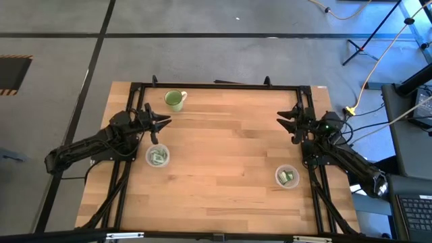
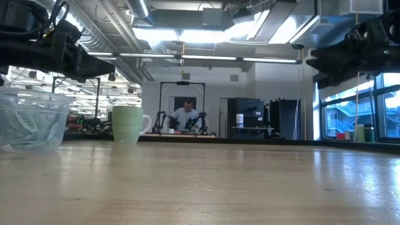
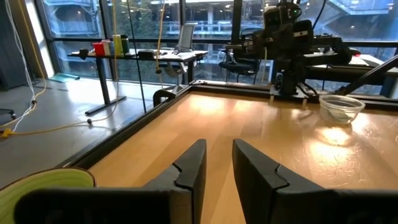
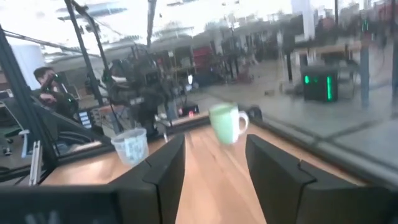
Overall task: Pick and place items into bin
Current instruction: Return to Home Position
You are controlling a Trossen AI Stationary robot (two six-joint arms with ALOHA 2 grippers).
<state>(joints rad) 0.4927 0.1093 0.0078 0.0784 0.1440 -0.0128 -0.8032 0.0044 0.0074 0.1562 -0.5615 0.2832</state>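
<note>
Left gripper [image 1: 160, 123] nearly shut and right gripper [image 1: 285, 119] part open, both empty; mug [image 1: 175, 100] and bin [image 1: 149, 157] near the left.

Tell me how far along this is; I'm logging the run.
Done, it seems: small green-and-white shiny packets lie in the left clear plastic bin and the right clear plastic bin, and none shows loose on the wooden table. In hand: nothing; the left end effector is nearly shut and the right end effector part open, both empty, raised at the table's sides. Left: seemingly nothing.
</note>
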